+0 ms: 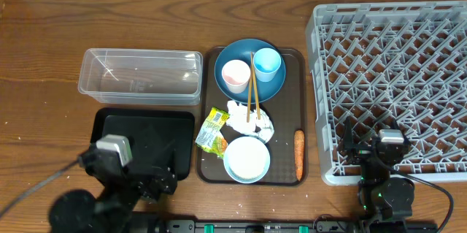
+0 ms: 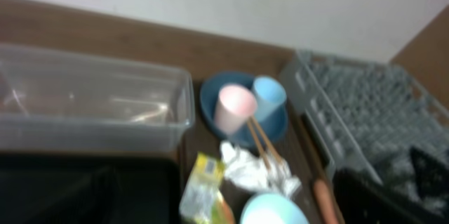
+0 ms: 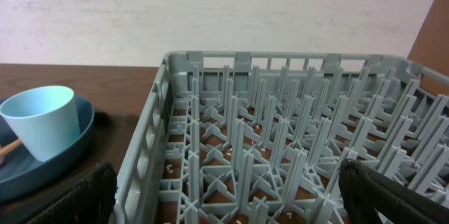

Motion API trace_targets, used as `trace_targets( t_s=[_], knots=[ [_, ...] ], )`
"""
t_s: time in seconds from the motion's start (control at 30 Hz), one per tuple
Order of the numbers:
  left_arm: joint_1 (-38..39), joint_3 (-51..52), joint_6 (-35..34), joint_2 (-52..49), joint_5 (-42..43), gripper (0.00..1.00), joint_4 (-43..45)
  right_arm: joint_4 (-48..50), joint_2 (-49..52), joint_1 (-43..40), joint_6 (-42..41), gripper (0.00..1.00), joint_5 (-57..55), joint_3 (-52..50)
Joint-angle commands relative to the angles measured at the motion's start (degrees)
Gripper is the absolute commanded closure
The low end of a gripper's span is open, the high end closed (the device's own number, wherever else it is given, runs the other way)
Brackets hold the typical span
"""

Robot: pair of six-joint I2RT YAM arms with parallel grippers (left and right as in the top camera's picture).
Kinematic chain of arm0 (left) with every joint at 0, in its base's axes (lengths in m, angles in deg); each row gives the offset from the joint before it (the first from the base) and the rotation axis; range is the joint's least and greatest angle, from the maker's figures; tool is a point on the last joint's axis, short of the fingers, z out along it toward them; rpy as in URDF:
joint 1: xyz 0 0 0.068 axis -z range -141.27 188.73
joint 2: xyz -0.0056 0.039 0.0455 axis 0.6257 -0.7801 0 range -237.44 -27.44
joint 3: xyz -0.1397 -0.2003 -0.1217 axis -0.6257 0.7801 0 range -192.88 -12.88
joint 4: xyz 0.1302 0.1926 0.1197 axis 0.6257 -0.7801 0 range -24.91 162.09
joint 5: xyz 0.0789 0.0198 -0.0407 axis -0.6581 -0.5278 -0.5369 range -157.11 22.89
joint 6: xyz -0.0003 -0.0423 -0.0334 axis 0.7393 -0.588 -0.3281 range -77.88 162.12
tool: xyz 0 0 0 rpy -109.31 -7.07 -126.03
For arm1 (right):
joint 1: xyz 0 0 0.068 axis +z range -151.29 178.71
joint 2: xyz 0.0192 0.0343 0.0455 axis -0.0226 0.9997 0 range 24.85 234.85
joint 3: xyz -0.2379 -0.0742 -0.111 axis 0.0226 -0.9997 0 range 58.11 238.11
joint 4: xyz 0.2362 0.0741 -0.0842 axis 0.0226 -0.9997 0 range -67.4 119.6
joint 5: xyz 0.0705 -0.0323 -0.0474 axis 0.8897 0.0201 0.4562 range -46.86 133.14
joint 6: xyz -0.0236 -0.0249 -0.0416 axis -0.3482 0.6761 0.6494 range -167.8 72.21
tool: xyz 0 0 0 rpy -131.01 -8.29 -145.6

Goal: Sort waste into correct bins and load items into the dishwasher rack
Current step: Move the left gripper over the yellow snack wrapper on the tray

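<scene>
- Claws both stand spread wide with nothing in them. The left claw (image 1: 162, 182) hovers over the near edge of the black tray (image 1: 109, 127), and the right claw (image 1: 368, 149) hovers over the near-left corner of the rack (image 1: 438, 43).
- The wrapper (image 1: 212, 131) lies on the brown tray (image 1: 206, 79), at about 1 o'clock from the left claw. The tissue (image 1: 250, 120) touches it on the right side. The left arm is nearer to both.
- The carrot (image 1: 298, 154) lies at 9 o'clock from the right claw, its long axis running 12 to 6. It sits along the brown tray's right edge, just beside the rack, so the right arm is nearer.
- The plate (image 1: 250, 93) holds the pink cup (image 1: 236, 76) and the blue cup (image 1: 267, 63).
- The chopsticks (image 1: 252, 87) run 12 to 6 from the plate onto the tissue.
- The bowl (image 1: 246, 158) sits at the 6 o'clock end.
- The tub (image 1: 139, 76) stands at 12 o'clock of the black tray.
- The left wrist view is blurred, and its fingers are hard to make out.
- The rice is too small to tell.
</scene>
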Motion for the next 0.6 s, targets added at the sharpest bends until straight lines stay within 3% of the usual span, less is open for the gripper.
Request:
trace_targets(
  t_s=[0.0,0.2,0.57],
  knots=[
    [0.09,-12.48,0.02,-10.95,2.25,0.01,-7.50,-0.22,-0.20,-0.20,0.24,0.01,-0.46,-0.07],
    [0.09,-29.22,2.36,-29.05,2.21,0.01,-27.10,-0.22,-0.20,-0.20,0.26,0.01,-0.46,-0.07],
    [0.09,-30.03,1.44,-45.13,2.27,0.02,-34.47,-0.22,-0.20,-0.20,0.26,0.01,-0.46,-0.07]
  ],
)
